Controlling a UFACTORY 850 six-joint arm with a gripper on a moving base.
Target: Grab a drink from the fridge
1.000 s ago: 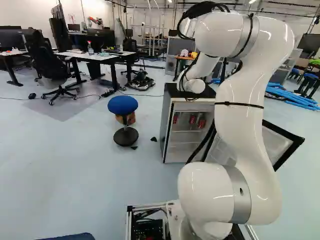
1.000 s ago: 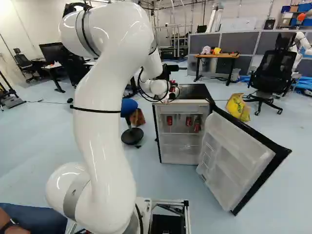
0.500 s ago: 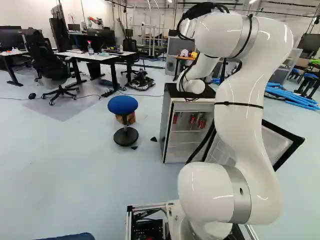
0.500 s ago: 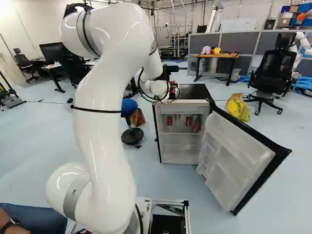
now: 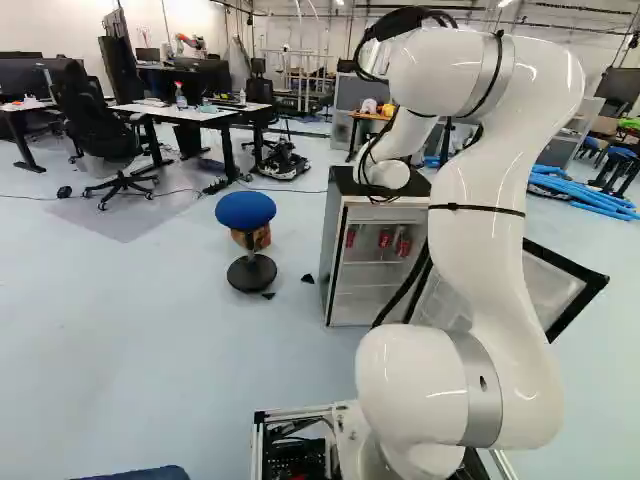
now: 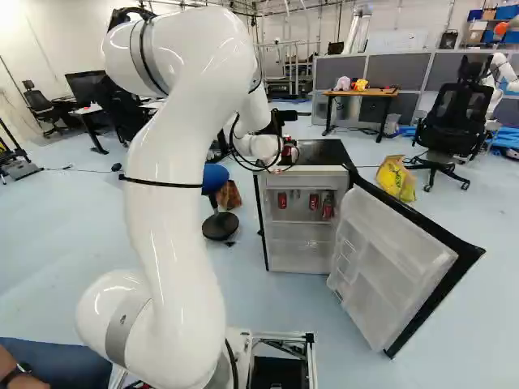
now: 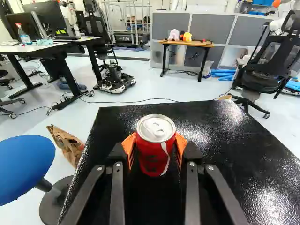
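L/R base cams: behind arm (image 5: pixel 480 240), facing ahead & slightly down; both get fridge (image 6: pixel 300 253), nr mid-frame. Wrist cam: close above fridge top (image 7: pixel 234 133), facing partition (image 7: pixel 169 26).

Glossy white robot arm (image 5: pixel 490 280) with rounded, bulging joints and black trim.
Smooth tubular links swell into fat joint housings; a silver-grey collar (image 5: pixel 478 390) rings the lowest bulge, with a small dark hole (image 5: pixel 483 382) in it, and another grey collar (image 5: pixel 489 75) circles the top one. A thin black strap (image 5: pixel 478 209) wraps the long link, and thick black cables (image 5: pixel 400 16) loop over the upper end. The gripper (image 6: pixel 290 151) is black, with long, slim bar-like links, bright silver screws (image 7: pixel 211 168) at the pivots and ribbed orange pads (image 7: pixel 127 144).
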